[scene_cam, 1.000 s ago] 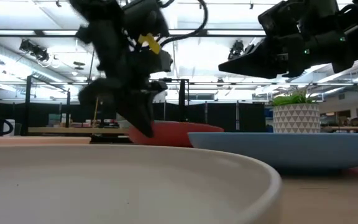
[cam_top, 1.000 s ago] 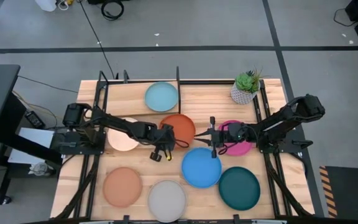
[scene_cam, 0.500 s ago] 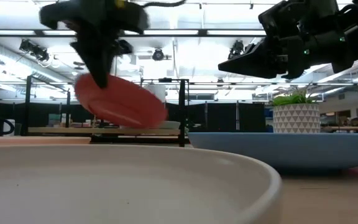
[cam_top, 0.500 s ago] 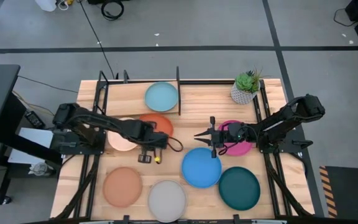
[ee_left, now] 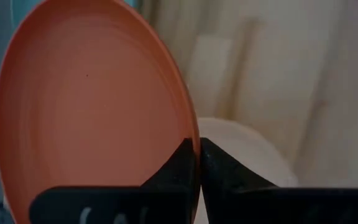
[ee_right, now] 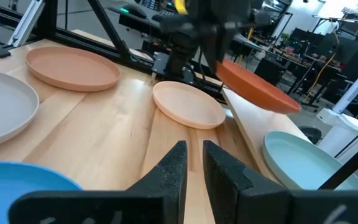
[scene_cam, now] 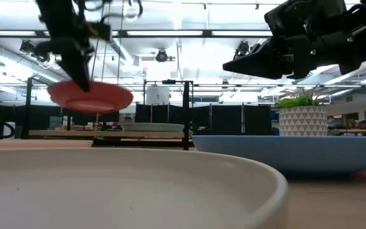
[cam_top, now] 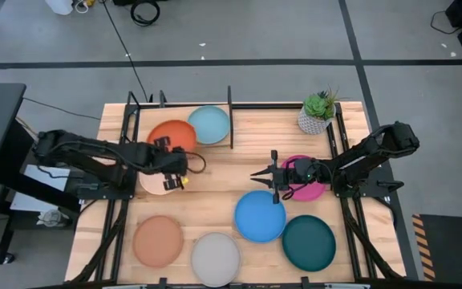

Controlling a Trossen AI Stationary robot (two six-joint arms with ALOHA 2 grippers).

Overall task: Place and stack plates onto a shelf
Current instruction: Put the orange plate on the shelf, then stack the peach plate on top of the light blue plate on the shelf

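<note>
your left gripper (cam_top: 169,160) is clenched on the orange plate (cam_top: 170,136), held above the shelf (cam_top: 231,116) near the tabletop's far-left corner; your right gripper (cam_top: 265,176) waits mid-table, fingers parted.

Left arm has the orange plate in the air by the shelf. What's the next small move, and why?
Probably lower it onto the shelf beside the light blue plate. The left gripper is shut on the orange plate by its rim, held clear above the shelf, beside that plate rather than over it. The right gripper hovers mid-table, out of the way.
</note>
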